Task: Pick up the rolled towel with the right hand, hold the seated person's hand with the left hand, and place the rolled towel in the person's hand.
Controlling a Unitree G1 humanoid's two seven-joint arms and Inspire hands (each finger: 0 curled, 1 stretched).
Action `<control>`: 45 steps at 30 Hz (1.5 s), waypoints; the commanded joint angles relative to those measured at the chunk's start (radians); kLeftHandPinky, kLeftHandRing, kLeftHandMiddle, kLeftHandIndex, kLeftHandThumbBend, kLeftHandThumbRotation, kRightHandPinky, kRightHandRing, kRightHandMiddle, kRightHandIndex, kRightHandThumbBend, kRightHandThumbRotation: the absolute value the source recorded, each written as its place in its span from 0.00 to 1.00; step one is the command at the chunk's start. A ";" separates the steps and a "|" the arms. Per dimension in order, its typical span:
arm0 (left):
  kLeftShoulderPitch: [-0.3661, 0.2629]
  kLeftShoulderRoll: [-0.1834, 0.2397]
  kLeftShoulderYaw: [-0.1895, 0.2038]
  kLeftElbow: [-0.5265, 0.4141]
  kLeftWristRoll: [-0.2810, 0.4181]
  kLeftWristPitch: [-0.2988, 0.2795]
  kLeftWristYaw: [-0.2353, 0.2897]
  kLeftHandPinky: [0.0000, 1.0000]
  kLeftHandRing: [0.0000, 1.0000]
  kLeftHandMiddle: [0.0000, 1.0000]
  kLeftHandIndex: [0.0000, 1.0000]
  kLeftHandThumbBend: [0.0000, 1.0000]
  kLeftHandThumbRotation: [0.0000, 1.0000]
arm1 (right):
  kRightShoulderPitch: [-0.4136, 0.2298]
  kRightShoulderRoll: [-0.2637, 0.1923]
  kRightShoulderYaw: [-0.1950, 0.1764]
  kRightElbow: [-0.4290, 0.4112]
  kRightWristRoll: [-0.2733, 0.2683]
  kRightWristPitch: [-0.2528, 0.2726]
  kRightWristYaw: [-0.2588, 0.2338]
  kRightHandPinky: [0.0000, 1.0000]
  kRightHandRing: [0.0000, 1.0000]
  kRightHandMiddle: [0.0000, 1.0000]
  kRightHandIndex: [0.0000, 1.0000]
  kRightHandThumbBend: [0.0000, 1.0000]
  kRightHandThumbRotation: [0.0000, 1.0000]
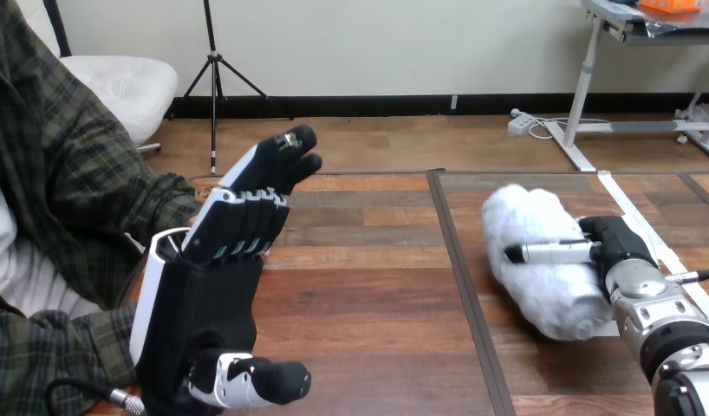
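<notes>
The rolled towel [542,260] lies on the right part of the table [377,286]. The right hand [624,247] sits against the towel's right side, with its thumb [550,253] laid across the towel. The left hand [199,303] stands raised over the table's left edge, just beside the person's sleeve [74,191] and well apart from the towel.

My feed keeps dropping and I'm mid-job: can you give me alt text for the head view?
The robot's right hand rests on the white rolled towel, which lies on the wooden table at the right. Its left hand is raised at the left, fingers nearly straight, next to the person's sleeve.
</notes>
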 commanded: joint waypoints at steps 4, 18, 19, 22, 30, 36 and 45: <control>-0.011 -0.004 0.019 -0.031 0.016 -0.007 0.018 0.85 0.91 0.90 0.86 0.96 0.52 | -0.078 0.005 -0.074 -0.057 0.084 -0.068 0.051 0.24 0.27 0.36 0.34 0.75 0.00; 0.011 0.014 0.030 -0.057 0.069 0.040 0.063 0.85 0.91 0.90 0.87 1.00 0.50 | -0.079 0.020 -0.116 -0.109 0.168 -0.132 0.152 0.20 0.24 0.30 0.33 0.71 0.00; 0.012 0.015 0.030 -0.058 0.070 0.042 0.065 0.85 0.91 0.90 0.87 1.00 0.50 | -0.078 0.022 -0.119 -0.112 0.173 -0.137 0.159 0.19 0.23 0.30 0.33 0.70 0.00; 0.017 0.016 0.037 -0.062 0.085 0.054 0.076 0.85 0.91 0.90 0.87 1.00 0.49 | -0.070 0.026 -0.126 -0.130 0.192 -0.161 0.191 0.19 0.23 0.29 0.32 0.69 0.00; 0.034 0.032 0.081 -0.098 0.203 0.096 0.131 0.85 0.91 0.91 0.87 1.00 0.49 | -0.033 0.051 -0.152 -0.207 0.254 -0.215 0.266 0.18 0.21 0.27 0.32 0.66 0.00; 0.033 0.041 0.121 -0.115 0.302 0.097 0.176 0.84 0.91 0.92 0.88 1.00 0.50 | 0.007 0.075 -0.168 -0.282 0.308 -0.248 0.331 0.16 0.20 0.26 0.32 0.59 0.00; 0.055 0.069 0.225 -0.164 0.537 0.139 0.270 0.80 0.90 0.93 0.89 1.00 0.48 | 0.087 0.121 -0.181 -0.408 0.385 -0.296 0.429 0.13 0.17 0.25 0.32 0.57 0.00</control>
